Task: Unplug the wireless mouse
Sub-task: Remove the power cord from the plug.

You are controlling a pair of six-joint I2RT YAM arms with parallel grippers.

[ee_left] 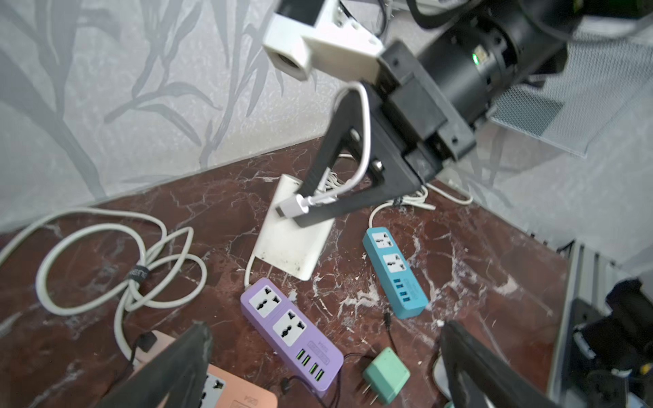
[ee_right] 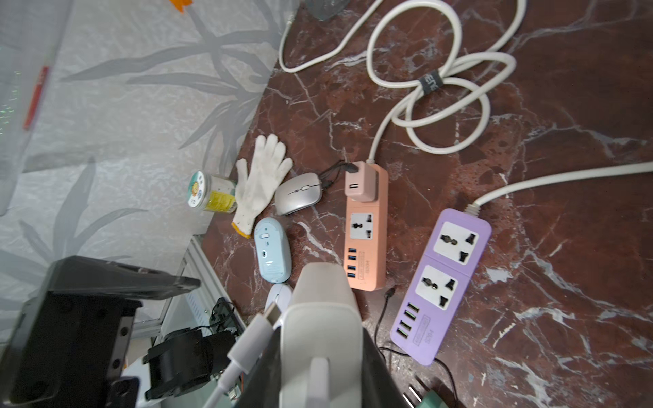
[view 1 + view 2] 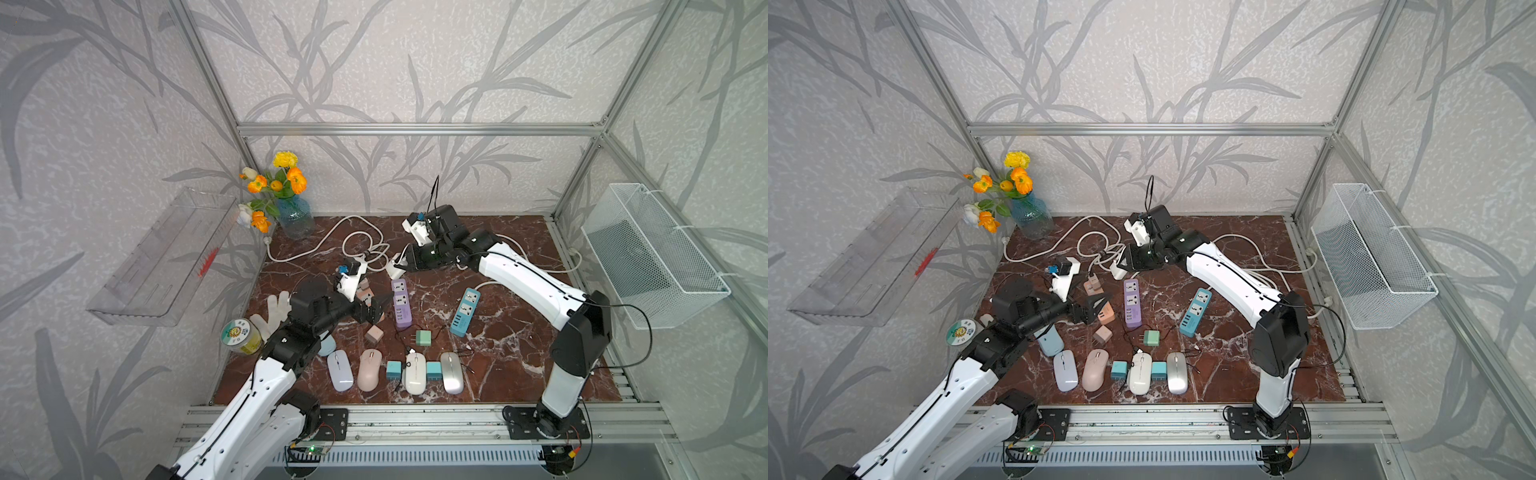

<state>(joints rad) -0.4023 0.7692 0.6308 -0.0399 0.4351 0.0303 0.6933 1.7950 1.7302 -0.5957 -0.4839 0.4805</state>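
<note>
A glove (image 2: 259,176) lies beside the silver mouse (image 2: 298,193), cabled to a pink charger (image 2: 360,182); our left gripper (image 1: 325,328) gapes, right gripper (image 1: 302,208) pinches a white plug (image 1: 291,208).

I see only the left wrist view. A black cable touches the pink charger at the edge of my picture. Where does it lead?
Observer: To a silver mouse beside a white glove; the right wrist view shows it.
Operator: Is another mouse close to it?
Observer: Yes, a blue mouse lies bottom up next to it.
Operator: And in front?
Observer: In both top views a row of four more mice lies near the front edge.
</note>
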